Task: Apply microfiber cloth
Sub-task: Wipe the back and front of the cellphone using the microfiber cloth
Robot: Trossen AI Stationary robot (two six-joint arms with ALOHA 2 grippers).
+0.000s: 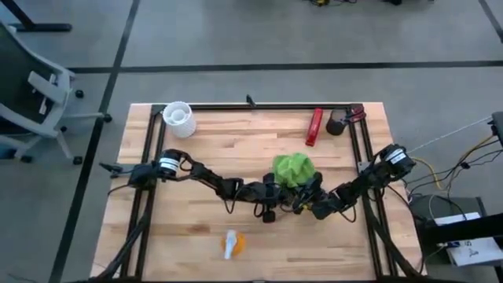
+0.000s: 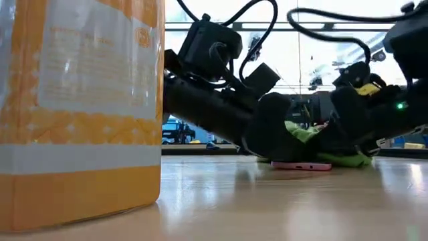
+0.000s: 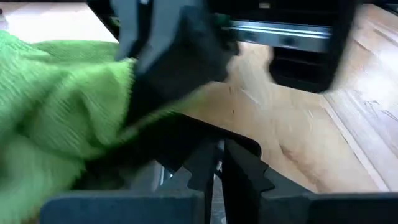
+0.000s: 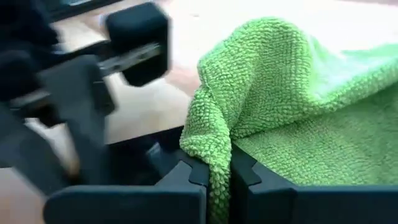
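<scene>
The microfiber cloth lies bunched near the centre of the worktop, slightly toward the right edge. In the low view it rests on a phone lying flat on the wood.

The right gripper sits at the near side of the cloth. Its fingers are closed almost together, with a fold of the green fabric pinched between them.

The left gripper meets the cloth from the left. Its fingers are nearly closed, leaving only a thin gap; they hold nothing.

A spray bottle stands near the front edge. A white cup stands at the far left corner. A red object and a dark round object lie near the far right corner.
</scene>
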